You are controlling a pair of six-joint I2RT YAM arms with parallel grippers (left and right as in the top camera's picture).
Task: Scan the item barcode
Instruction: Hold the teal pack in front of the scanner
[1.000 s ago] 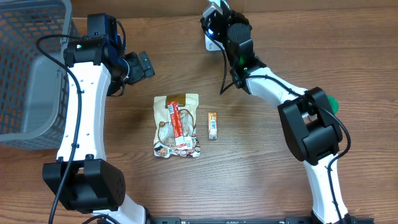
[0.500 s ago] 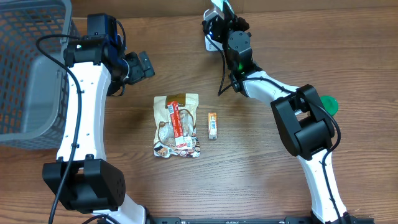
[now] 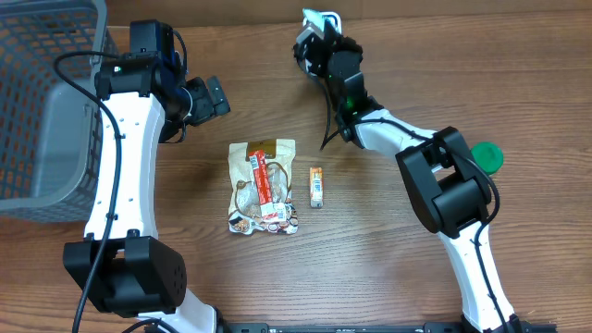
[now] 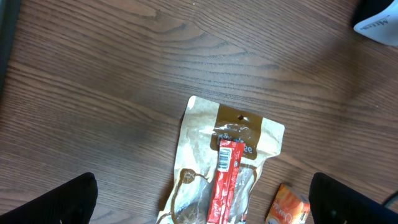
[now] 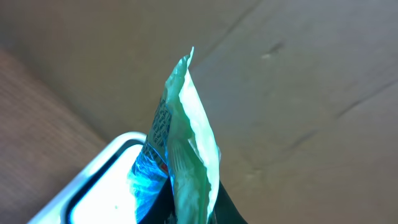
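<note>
My right gripper [image 3: 321, 39] is at the table's far edge, shut on a thin teal-green packet [image 5: 186, 137]. The packet stands on edge in the right wrist view, its printed side facing the white scanner [image 5: 93, 193] at lower left, which casts blue light on it. From above, the packet [image 3: 314, 17] shows at the gripper's tip over the scanner [image 3: 308, 63]. No barcode is readable. My left gripper [image 3: 215, 96] hangs open over the table's left middle, nothing between its dark fingertips [image 4: 65, 202].
A tan snack bag [image 3: 262, 188] with a red stick pack [image 4: 225, 177] lying on it sits mid-table, a small orange box [image 3: 316, 187] just right of it. A grey mesh basket [image 3: 46, 102] fills the left side. A green lid [image 3: 487, 155] lies at right.
My right wrist has turned and shifted slightly left over the scanner, bringing the teal packet round with it. The left arm and the items on the table have not moved.
</note>
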